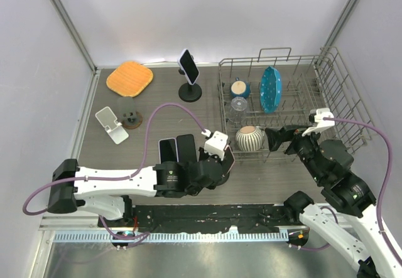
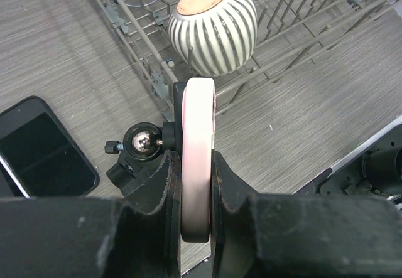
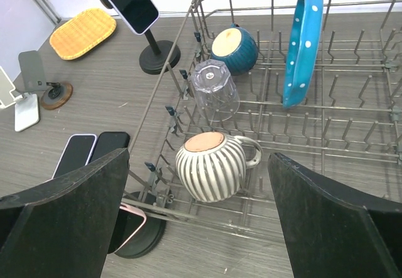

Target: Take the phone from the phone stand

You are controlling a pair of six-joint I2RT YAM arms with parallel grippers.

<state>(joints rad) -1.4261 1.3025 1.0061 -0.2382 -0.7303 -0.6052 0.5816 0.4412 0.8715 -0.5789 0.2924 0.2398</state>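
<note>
Left tool (image 2: 196,165) clamps the pink phone (image 2: 198,121) against its stand (image 2: 141,146), seven o'clock of the rack (image 3: 188,77); right tool (image 3: 198,159) gapes wide.

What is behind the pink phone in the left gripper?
A black stand with a shiny ball joint touches the back of the phone. Fingers of the left gripper cover its lower part.

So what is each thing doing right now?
Pink phone, on the short stand, pinched front and back.
Left gripper, shut on the pink phone.
Right gripper, open, above the rack.
Striped mug, upside down in the rack.
Blue plate, standing on edge.
Back phone, propped on the tall stand.
Two loose phones, lying flat.
</note>
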